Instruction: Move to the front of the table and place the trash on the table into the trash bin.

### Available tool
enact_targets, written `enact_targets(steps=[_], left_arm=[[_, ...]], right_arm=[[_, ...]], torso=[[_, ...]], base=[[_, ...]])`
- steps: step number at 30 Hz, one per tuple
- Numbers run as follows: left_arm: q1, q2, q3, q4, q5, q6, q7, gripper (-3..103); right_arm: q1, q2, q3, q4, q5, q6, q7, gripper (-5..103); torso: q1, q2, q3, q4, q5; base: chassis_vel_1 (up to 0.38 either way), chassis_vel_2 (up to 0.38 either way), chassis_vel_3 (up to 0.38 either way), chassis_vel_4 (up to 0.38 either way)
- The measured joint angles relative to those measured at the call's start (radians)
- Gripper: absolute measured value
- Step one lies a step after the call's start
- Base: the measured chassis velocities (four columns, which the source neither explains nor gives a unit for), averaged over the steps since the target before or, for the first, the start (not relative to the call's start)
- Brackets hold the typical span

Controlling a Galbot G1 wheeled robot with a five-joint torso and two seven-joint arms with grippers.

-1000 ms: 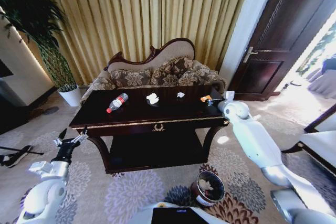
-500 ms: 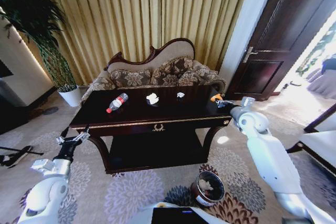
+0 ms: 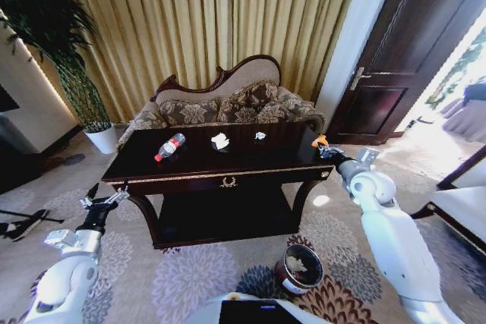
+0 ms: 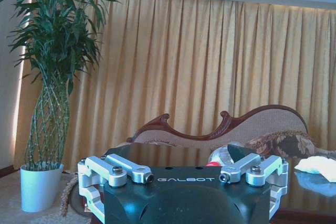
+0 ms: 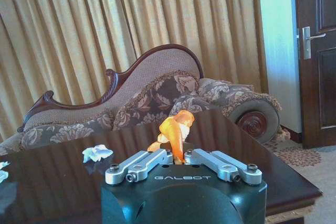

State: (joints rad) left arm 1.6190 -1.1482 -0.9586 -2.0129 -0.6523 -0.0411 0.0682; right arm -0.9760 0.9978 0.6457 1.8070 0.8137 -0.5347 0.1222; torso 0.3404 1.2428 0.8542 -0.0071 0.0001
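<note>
The dark brown table (image 3: 190,176) stands in front of me. On its top lie a clear bottle (image 3: 169,146) with a red cap, a crumpled white paper (image 3: 220,141) and a smaller white scrap (image 3: 260,136). My right gripper (image 3: 325,148) hovers at the table's right end, shut on an orange wrapper (image 3: 319,140). The right wrist view shows the orange wrapper (image 5: 176,129) pinched between the closed fingers (image 5: 144,162), with the white scrap (image 5: 97,152) farther along the tabletop. The round dark trash bin (image 3: 298,268) sits on the carpet below, with paper in it. My left gripper (image 3: 102,204) waits open, low beside the table's left end.
A patterned sofa (image 3: 228,108) backs the table, with gold curtains behind. A tall plant in a white pot (image 3: 101,139) stands at the left. A dark door (image 3: 395,73) is at the right. Patterned carpet (image 3: 190,278) lies open in front of the table.
My right gripper has drawn back to the right, carrying the orange wrapper from the tabletop out to the table's right edge. The left arm has stayed put.
</note>
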Motion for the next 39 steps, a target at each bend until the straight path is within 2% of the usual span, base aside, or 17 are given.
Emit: enact_targets(steps=[35, 39], left_arm=[[0.001, -0.003, 0.001, 0.001, -0.001, 0.0, 0.0, 100], [0.0, -0.003, 0.001, 0.0, -0.001, 0.0, 0.0, 100]], right_arm=[[-0.033, 0.004, -0.002, -0.001, -0.013, -0.001, -0.007, 4], [-0.047, 0.016, -0.004, -0.006, -0.042, 0.015, -0.018, 4]], torso=[[0.0, 0.0, 0.0, 0.0002, -0.0001], [0.0, 0.0, 0.0, 0.0, 0.0]], base=[[0.091, -0.094, -0.095, 0.097], [0.114, -0.11, -0.111, 0.102]])
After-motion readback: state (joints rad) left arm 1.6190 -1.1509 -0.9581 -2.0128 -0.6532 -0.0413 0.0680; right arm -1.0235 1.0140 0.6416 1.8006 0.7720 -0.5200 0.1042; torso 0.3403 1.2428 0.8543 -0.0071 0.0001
